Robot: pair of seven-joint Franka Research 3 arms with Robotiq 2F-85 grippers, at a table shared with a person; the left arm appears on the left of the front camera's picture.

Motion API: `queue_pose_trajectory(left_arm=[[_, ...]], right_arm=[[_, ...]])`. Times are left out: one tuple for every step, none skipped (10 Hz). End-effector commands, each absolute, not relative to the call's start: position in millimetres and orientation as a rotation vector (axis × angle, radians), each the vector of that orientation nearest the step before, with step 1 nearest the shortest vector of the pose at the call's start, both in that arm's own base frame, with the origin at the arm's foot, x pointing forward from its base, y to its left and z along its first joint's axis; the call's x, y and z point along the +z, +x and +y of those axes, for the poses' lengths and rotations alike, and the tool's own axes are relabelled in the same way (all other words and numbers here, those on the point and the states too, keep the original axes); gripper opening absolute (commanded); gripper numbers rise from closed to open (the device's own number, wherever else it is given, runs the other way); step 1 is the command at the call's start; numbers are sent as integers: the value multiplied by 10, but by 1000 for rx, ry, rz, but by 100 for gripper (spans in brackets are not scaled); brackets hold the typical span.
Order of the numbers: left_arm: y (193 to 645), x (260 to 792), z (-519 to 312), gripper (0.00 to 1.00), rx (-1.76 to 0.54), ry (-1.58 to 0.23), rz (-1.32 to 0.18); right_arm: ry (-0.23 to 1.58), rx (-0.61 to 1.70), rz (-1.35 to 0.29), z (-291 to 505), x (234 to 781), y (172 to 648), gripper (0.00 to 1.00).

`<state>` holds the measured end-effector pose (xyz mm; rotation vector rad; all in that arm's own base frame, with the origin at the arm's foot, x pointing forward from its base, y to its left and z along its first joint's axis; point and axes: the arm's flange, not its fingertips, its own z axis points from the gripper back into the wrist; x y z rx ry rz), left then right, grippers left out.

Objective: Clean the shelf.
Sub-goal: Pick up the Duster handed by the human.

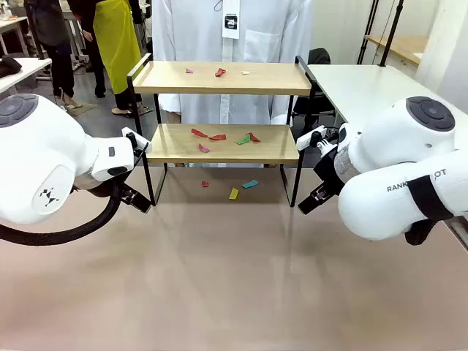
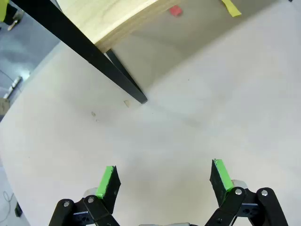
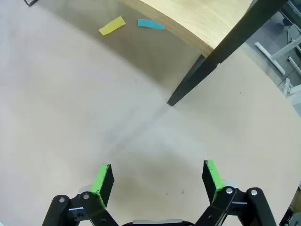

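The shelf (image 1: 219, 79) stands at the middle of the table's far side, two light wooden boards in a black frame. Small paper scraps lie on its top board, such as a red scrap (image 1: 220, 72), and several on the lower board (image 1: 175, 142). Under it on the table lie a yellow scrap (image 1: 234, 194), a blue scrap (image 1: 250, 183) and a small red scrap (image 1: 205, 183). My left gripper (image 2: 163, 169) is open and empty above the table, near the shelf's front left leg (image 2: 124, 84). My right gripper (image 3: 156, 167) is open and empty near the front right leg (image 3: 197, 77).
A person in a white coat (image 1: 227, 29) stands right behind the shelf. A second white table (image 1: 365, 88) adjoins at the back right. Bare beige tabletop (image 1: 234, 278) stretches in front of the shelf between both arms.
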<state>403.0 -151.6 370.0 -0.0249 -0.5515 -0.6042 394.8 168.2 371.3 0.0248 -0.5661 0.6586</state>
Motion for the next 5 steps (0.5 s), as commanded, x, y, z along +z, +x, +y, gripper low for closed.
queue_pose_trajectory(left_arm=[[4030,3702,-1516,100,-604,-25,-552],[4030,3702,-1516,100,-604,-25,-552],[4030,3702,-1516,100,-604,-25,-552],[4030,3702,-1516,100,-604,-25,-552],[4030,3702,-1516,100,-604,-25,-552]], right_arm=[[25,659,-566,1682,3713,3948,100],[25,659,-566,1682,3713,3948,100],[25,659,-566,1682,3713,3948,100],[25,659,-566,1682,3713,3948,100],[25,659,-566,1682,3713,3948,100]])
